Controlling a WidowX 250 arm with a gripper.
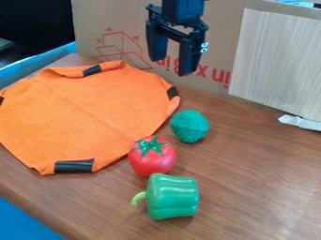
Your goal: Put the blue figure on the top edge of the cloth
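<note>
Cardboard [134, 21] stands upright behind the wooden tabletop [244, 187], and in front of it hangs the pincer [171, 67], released, its jaws well apart and pointing down with nothing between them. Nearest below, a little toward the camera, sits the blue-green ball [189, 126], which I take to be the task's blue figure; it rests on bare wood beside the right side of the orange cloth [75, 108]. The tomato [152, 157] is just next to it, the green pepper [173, 197] beyond that, lying with its stem to the left.

The step in hand looks to be the pick. Centre the pincer over the ball before lowering, and turn the jaws so that neither comes down in the narrow space by the tomato — a nudge there could set the ball rolling. Close at the ball's widest part, gently but evenly, since a round thing may slip out of a high grip. Then lift clear of the cloth before travelling left to its far edge, near the black patch [92, 70]. That edge looks raised and curled, so lower slowly, let the ball settle — then part the jaws and rise straight up, without dragging the fabric
</note>
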